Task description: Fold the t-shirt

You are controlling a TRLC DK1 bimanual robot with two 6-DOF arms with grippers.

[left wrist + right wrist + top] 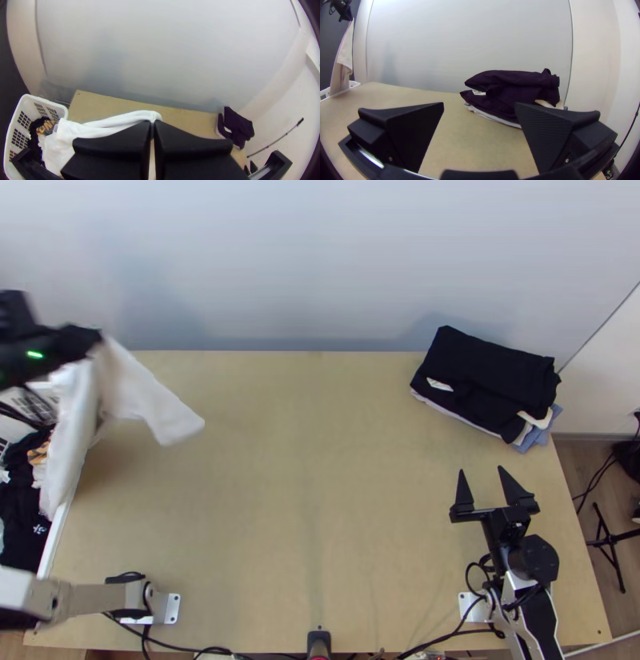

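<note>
At near right, the right gripper point(481, 471) stands wide and empty. Farther off at left, the left gripper point(152, 123) pinches a white t-shirt point(138, 392) above the laundry basket point(30, 102); best lift it fully clear before lowering it onto the table point(320, 500).

Arms: 2, left arm point(96, 598) and right arm point(544, 616). Grippers: 2, left gripper point(98, 338) and right gripper point(482, 471). Table point(304, 500): 1. Basket point(30, 103): 1. White garment point(148, 396): 1. Folded stack point(488, 380): 1, several garments, exact number unresolved. Clothes in basket point(20, 516): more than one, overlapping, total uncountable. Floor stand point(610, 542): 1.
</note>
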